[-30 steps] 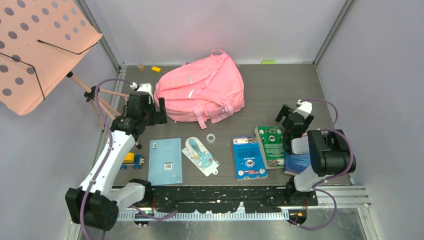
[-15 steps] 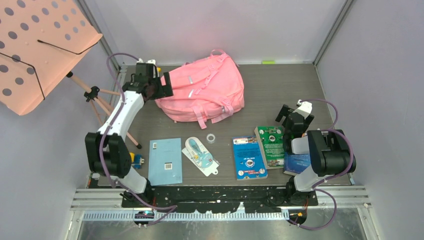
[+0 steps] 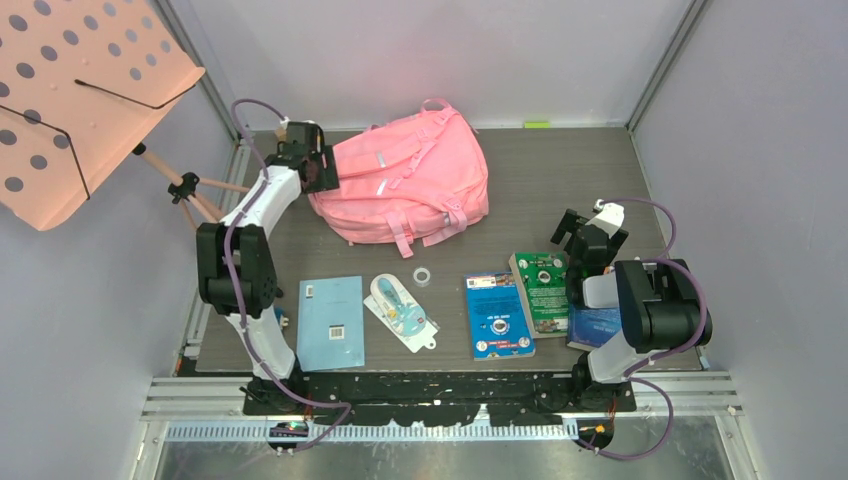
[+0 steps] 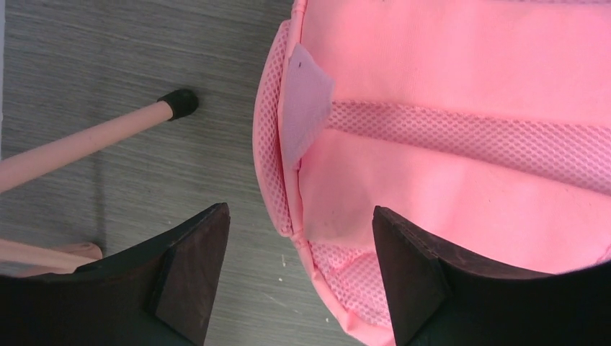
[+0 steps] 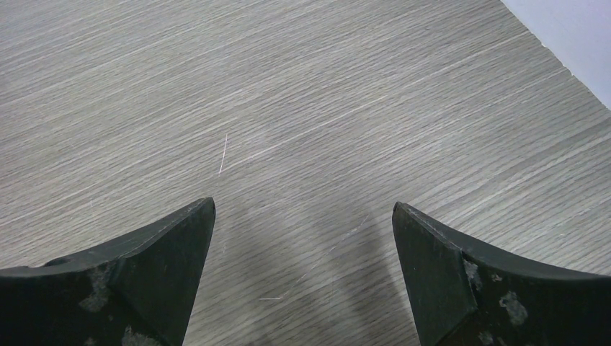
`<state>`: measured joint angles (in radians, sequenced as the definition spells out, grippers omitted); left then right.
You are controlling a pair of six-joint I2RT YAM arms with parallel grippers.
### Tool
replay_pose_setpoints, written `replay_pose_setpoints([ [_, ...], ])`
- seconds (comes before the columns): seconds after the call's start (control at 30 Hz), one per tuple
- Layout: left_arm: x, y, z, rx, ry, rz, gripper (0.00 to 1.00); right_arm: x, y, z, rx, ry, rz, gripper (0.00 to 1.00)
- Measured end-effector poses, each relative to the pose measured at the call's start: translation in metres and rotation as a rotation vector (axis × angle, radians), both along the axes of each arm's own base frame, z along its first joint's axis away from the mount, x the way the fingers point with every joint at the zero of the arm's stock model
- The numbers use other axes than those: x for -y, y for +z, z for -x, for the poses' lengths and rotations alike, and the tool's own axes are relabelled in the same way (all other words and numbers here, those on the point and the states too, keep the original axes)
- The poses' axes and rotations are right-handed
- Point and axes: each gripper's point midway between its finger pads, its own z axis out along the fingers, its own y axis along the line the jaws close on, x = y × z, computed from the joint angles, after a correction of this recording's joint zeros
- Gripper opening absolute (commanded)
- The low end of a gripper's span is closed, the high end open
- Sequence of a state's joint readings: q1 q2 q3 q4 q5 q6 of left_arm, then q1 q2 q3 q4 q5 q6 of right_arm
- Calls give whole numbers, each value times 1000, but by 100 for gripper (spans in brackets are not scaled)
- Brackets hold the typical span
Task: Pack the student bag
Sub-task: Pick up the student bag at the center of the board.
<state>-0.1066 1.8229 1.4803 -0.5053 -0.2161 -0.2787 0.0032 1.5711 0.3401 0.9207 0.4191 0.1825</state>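
So, nothing's packed yet — your left hand [image 4: 299, 213] stands open astride the bag [image 4: 461, 180] rim, gripping nothing; right hand [image 5: 302, 204] open, books [image 3: 498, 315] waiting beside it.

student bag [image 4: 461, 180]: partly under left gripper | music stand [image 3: 80, 90]: cropped left, top | blue book [image 3: 592, 326]: partly under right arm [image 3: 655, 305]

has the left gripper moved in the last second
Yes. The left gripper has gone along the bag's left side, away from the near edge toward the back wall.
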Motion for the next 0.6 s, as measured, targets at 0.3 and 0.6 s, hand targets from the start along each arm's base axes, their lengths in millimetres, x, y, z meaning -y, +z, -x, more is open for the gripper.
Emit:
replay_pose_setpoints([
  [0.3,-1,-24,-28,-17,7,24,58,0,0,0,0,0,0,100],
  [0.6,8,-31,-47,-2,-12,86,0,0,0,0,0,-2,1,100],
])
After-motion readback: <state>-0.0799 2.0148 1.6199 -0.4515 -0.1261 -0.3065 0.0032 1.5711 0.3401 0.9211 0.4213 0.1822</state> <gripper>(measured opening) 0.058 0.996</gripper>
